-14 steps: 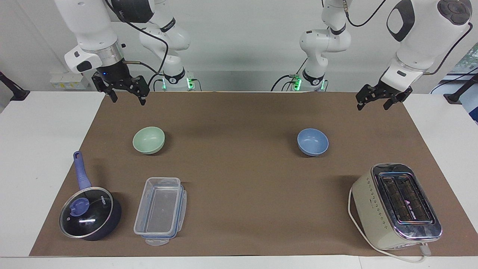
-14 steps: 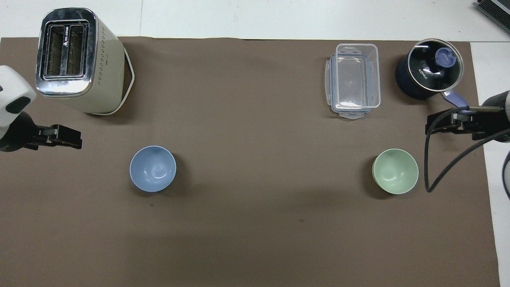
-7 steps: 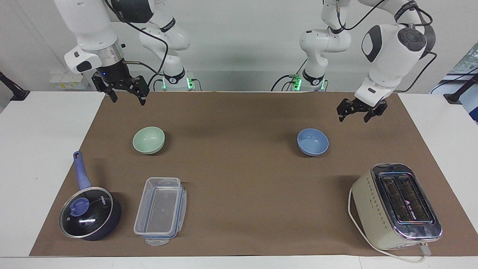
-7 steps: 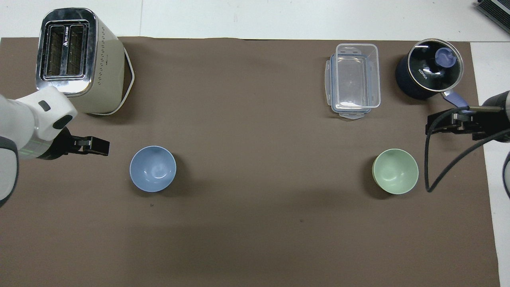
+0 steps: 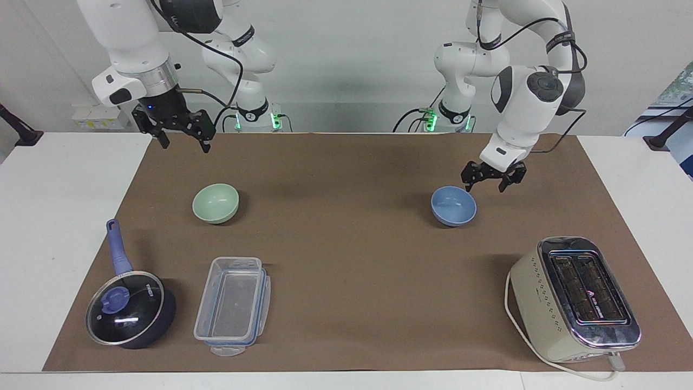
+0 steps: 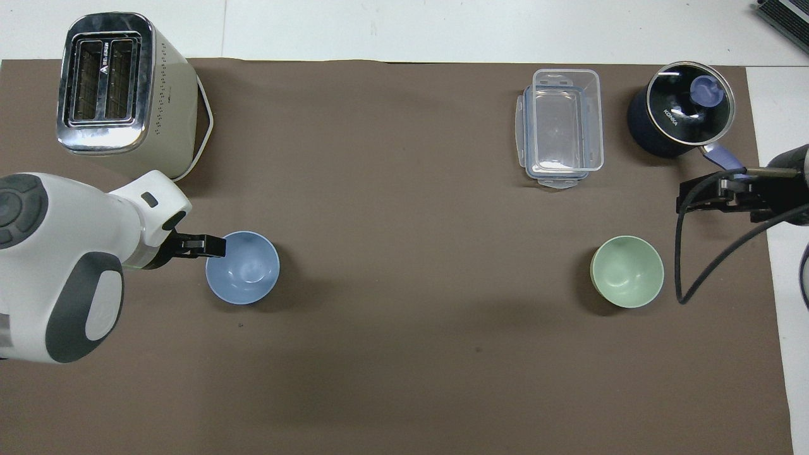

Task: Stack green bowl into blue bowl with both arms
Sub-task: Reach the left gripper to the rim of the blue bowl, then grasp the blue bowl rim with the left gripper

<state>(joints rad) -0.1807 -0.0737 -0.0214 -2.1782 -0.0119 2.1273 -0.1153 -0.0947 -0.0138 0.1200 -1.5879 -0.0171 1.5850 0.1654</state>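
Closing on the blue bowl (image 5: 453, 205), left gripper (image 5: 493, 180) open just above the rim at that bowl's edge toward its own arm's end, holding nothing. Waiting well apart, right gripper (image 5: 180, 130) also open and empty, over the mat, green bowl (image 5: 215, 202) below it and slightly nearer the robots. Best done, likely, by straddling the rim squarely before clamping, keeping the bowl level. Readable: "KONKA" on the pot lid (image 6: 689, 105); toaster (image 5: 575, 298) logo illegible.

Bare mat (image 5: 346, 227) between bowls, toaster (image 5: 574, 298), box (image 5: 233, 306), pot (image 5: 130, 309) farther out
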